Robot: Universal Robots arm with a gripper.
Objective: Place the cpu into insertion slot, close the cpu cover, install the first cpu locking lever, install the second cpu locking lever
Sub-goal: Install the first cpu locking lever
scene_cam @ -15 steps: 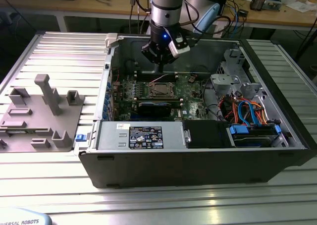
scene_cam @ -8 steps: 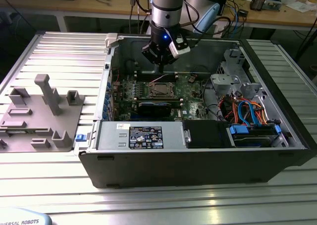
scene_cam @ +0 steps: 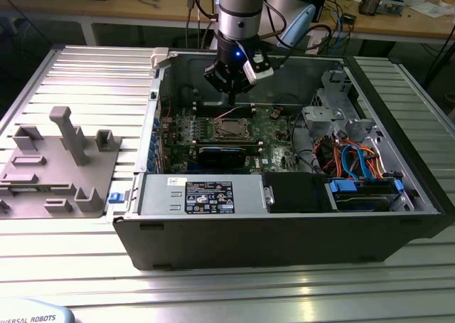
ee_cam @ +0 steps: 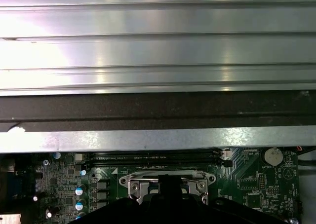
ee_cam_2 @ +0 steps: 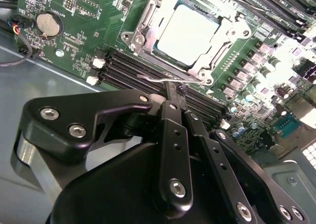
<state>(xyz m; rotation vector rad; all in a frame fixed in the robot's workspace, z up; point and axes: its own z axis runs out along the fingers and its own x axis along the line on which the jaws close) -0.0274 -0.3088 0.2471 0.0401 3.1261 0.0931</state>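
The end effector (ee_cam_2: 174,92) is closed, its fingertips pinched beside a thin wire lever (ee_cam_2: 157,79). The cpu (ee_cam_2: 190,34) is seated in the insertion slot (ee_cam_2: 143,24), just above in the second wrist view.

Exterior view looks down from afar; both wrist views, seemingly close, share the insertion slot (ee_cam_2: 190,36).

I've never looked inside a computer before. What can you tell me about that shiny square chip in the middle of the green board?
The cpu is a flat square chip with a pale, dull silver metal top that looks smooth and bare. It lies flat in the insertion slot on the green circuit board, and the cpu cover, a silvery frame with a cut-out middle, is down around its edges. In the second wrist view the gripper is just beside the socket, near a thin wire lever.
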